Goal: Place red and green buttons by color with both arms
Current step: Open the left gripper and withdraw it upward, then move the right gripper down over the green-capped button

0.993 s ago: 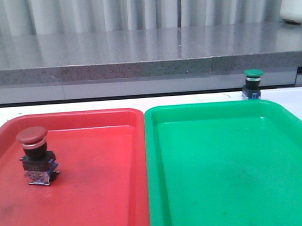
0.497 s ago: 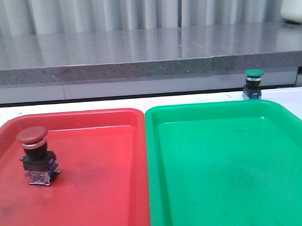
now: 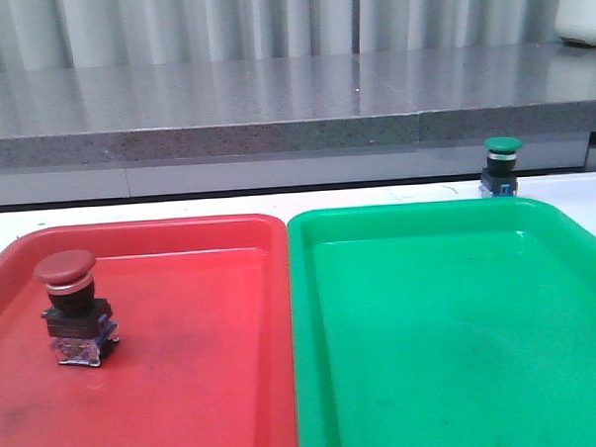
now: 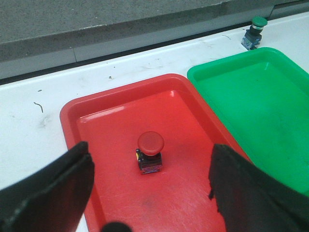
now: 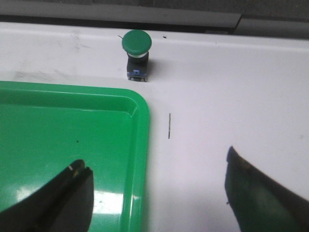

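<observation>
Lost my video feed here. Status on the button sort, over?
Left gripper open, empty; right gripper open, empty. Dark red mushroom-head button upright in red plastic tray. Green mushroom-head button on white table beyond green plastic tray. Nothing in the way.

Red button, dark red mushroom cap, black body, clear base, stands upright inside the red tray, left side. Green button stands upright on the white table, just past the green tray.
</observation>
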### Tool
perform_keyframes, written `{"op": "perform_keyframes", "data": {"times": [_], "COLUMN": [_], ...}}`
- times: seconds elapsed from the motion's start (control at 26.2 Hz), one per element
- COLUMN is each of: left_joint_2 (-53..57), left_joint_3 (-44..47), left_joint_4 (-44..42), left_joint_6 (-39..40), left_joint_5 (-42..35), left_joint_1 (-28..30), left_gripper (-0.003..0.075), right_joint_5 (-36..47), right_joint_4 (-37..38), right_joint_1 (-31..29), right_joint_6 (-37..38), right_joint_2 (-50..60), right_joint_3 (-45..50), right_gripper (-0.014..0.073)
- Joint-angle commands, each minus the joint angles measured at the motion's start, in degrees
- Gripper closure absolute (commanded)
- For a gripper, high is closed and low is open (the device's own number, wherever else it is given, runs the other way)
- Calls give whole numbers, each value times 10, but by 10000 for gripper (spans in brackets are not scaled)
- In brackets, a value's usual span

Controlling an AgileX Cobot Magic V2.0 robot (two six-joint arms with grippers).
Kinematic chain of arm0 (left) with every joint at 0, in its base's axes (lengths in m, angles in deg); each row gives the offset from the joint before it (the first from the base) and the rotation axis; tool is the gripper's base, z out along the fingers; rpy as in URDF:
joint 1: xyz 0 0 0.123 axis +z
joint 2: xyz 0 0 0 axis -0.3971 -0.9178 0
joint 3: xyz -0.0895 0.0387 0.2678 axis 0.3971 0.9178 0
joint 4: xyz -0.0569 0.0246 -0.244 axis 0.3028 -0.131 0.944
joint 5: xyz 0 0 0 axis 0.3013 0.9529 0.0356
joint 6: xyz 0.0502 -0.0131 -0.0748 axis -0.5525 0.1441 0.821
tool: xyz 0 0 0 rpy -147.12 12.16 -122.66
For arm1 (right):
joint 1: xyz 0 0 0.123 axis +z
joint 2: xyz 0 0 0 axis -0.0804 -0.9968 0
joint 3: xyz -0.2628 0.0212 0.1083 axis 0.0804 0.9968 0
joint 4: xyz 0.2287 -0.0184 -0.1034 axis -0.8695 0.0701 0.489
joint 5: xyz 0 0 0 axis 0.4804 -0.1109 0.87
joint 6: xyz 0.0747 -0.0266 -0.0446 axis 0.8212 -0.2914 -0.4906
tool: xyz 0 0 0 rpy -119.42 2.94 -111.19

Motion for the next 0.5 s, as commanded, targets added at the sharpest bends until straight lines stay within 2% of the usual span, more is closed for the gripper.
{"op": "perform_keyframes", "data": {"times": [0.0, 0.11, 0.46], "left_joint_2": [-3, -3, -3], "left_joint_3": [-16, -16, -16], "left_joint_4": [5, 5, 5], "left_joint_6": [-1, -1, -1], "left_joint_5": [-38, -38, -38], "left_joint_1": [-3, -3, -3], "left_gripper": [226, 226, 226], "right_joint_5": [26, 52, 50], "right_joint_4": [-39, -65, -84], "right_joint_1": [-25, -25, -7], "right_joint_6": [-38, -79, -85], "right_joint_2": [-53, -116, -287], "right_joint_3": [-64, -105, -241], "right_gripper": [14, 14, 14]}}
